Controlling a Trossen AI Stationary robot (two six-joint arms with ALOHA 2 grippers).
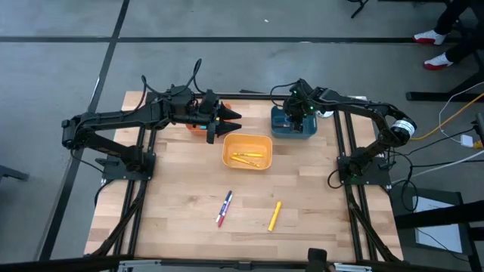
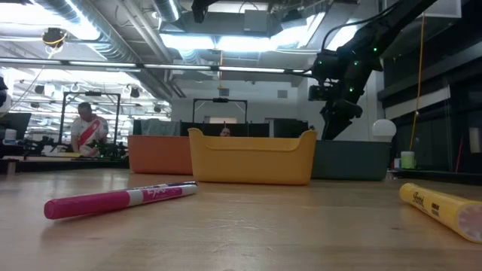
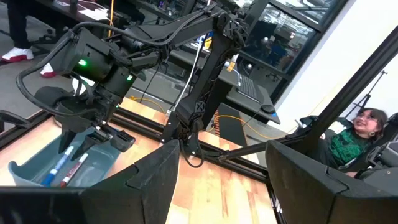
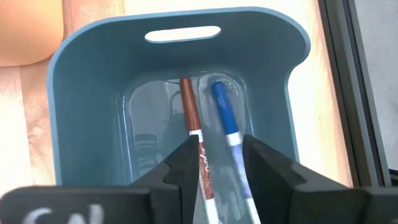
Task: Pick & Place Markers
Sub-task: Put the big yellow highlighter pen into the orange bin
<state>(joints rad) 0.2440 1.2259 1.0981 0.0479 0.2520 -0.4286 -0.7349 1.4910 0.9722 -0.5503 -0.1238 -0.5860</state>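
My right gripper (image 4: 221, 143) hangs open, pointing down into the teal bin (image 4: 180, 18). A red marker (image 4: 191, 112) and a blue marker (image 4: 222, 112) lie on the bin's floor, and their near ends run under the gap between the fingers. My left gripper (image 1: 236, 121) stands open and level above the orange bin (image 1: 195, 127), holding nothing. Yellow markers (image 1: 247, 157) lie in the yellow bin (image 1: 227, 151). On the table a pink-red and a blue marker (image 1: 224, 208) lie side by side, with a yellow marker (image 1: 274, 215) to their right.
The three bins stand in a row at the table's far side, the yellow one nearest the middle. Black frame rails run along the table's left and right edges. People sit and stand in the room beyond the table.
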